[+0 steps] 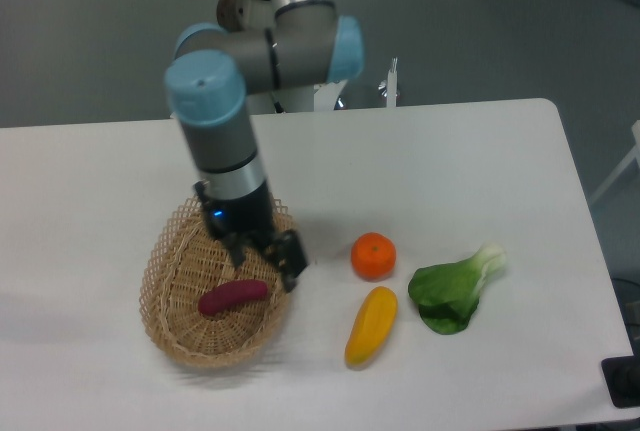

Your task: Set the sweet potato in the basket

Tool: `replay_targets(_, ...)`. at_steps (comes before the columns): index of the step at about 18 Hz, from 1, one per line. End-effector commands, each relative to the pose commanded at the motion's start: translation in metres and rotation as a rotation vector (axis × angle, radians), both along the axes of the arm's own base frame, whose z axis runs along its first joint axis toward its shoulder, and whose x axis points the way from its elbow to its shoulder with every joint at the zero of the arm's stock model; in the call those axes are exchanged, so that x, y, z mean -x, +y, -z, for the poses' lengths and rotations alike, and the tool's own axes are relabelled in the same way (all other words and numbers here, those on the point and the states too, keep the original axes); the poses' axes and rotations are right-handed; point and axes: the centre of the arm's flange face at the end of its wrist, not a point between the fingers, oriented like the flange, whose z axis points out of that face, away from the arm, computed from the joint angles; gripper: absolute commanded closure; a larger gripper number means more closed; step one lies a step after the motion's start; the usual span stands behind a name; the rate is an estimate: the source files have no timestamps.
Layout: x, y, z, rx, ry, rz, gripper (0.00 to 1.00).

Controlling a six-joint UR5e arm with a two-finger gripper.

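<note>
The sweet potato [232, 297], a small magenta tuber, lies on its side on the floor of the oval wicker basket [170, 321] at the table's front left. My gripper [264, 258] hangs above the basket's right rim, up and to the right of the tuber and clear of it. Its fingers are spread apart and hold nothing.
A round orange fruit [373, 255] sits right of the basket. A yellow elongated vegetable [371, 325] lies just below it, and a green leafy bok choy [455, 289] further right. The arm's base stands at the table's back edge.
</note>
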Motion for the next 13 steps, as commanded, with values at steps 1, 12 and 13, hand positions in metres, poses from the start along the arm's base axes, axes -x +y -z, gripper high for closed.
replay_targets(1,0.008,-0.011,-0.004,0.032,-0.003,0.028,0.0)
replay_targets(12,0.086,-0.115,-0.056,0.206,-0.108,0.28,0.0)
replay_targets(13,0.087,-0.118,-0.056,0.205,-0.109,0.281,0.0)
